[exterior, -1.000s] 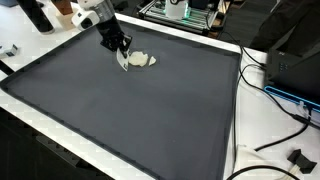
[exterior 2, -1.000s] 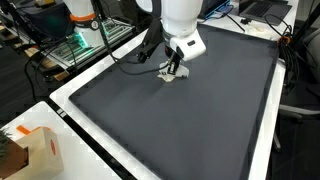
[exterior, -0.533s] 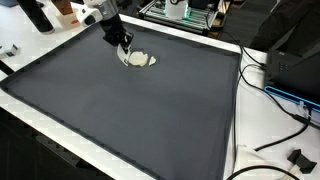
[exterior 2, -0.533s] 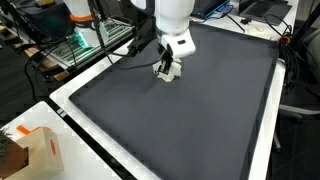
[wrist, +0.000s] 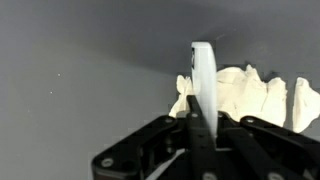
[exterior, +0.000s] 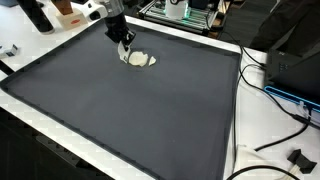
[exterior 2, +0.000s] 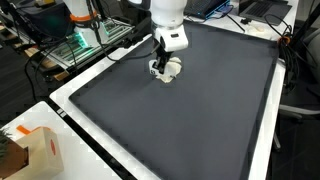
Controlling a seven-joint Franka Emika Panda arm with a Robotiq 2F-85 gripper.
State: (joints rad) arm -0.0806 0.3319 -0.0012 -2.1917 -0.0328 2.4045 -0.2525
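Note:
A crumpled white lump (exterior: 141,60) lies on the dark grey mat (exterior: 130,110) near its far edge; it also shows as the lump (exterior 2: 172,70) and the lump (wrist: 255,95). My gripper (exterior: 124,46) hangs just beside it, seen too as the gripper (exterior 2: 159,67). In the wrist view the gripper (wrist: 203,112) is shut on a thin white piece (wrist: 203,80) held edge-on, whose far end reaches the left side of the lump. Whether the piece touches the lump or the mat is not clear.
The mat lies on a white table (exterior: 40,115). Cables (exterior: 275,100) and a black box (exterior: 295,65) lie past one side. A rack of gear (exterior: 180,10) stands behind. A cardboard box (exterior 2: 35,150) sits at a corner.
The gripper has moved with the thin white piece toward the mat's far edge and now stands more upright against the lump. The lump has stayed where it was.

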